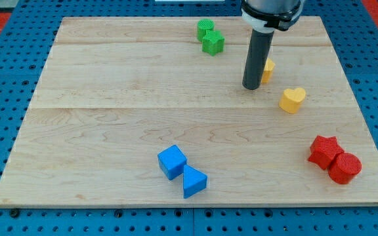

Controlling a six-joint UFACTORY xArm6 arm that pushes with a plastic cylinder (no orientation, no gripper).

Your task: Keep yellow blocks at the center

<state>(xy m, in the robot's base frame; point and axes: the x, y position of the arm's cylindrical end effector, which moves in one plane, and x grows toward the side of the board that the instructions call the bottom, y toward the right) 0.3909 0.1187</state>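
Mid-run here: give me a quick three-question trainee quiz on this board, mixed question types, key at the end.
1. True or false: my tip touches the yellow heart.
2. Which pair sits nearest the view's bottom? A) green blocks B) blue blocks C) red blocks
3. Fill in: the rod partly hides a second ____ block.

Key: 1 false, apart; 2 B; 3 yellow.

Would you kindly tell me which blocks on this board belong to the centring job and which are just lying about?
Job: yellow heart block; second yellow block, partly hidden behind my tip.

Lying about: two green blocks; blue cube; blue triangular block; red star block; red round block.
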